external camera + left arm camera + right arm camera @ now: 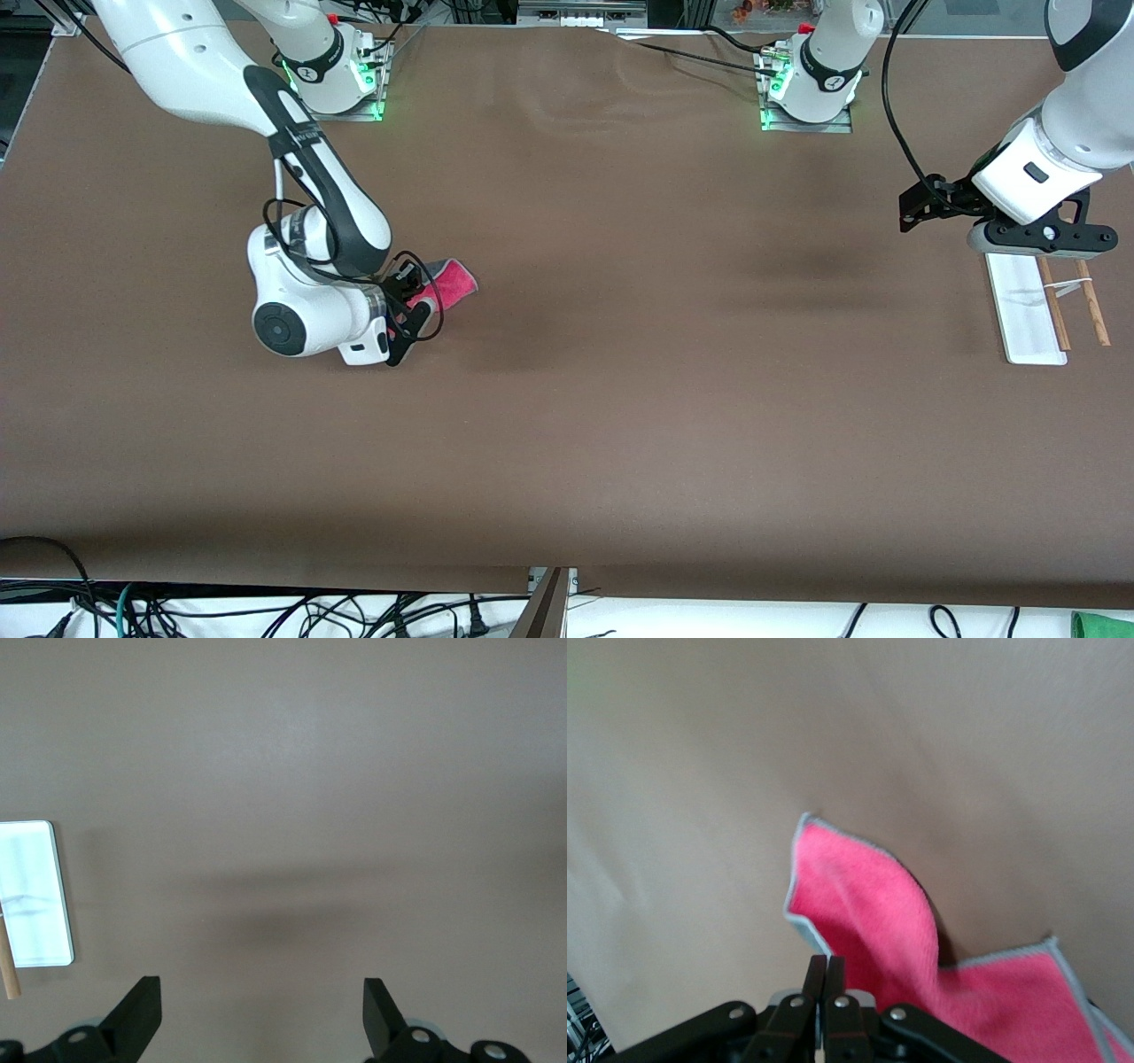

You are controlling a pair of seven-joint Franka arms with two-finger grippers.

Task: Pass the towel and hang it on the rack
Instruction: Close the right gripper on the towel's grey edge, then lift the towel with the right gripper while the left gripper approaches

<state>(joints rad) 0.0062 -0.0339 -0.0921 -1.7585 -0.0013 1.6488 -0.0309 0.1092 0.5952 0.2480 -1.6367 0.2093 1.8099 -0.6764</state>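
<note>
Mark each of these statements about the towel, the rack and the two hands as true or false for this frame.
1. The right hand is shut on the towel. True.
2. The towel already hangs over the rack's rods. False: the rack is bare, and the towel is at the right arm's end of the table.
3. The left hand is open and holds nothing. True.
4. The left hand is over the towel. False: it waits beside the rack, at the left arm's end of the table.
5. The towel shows its pink-red face. True.
</note>
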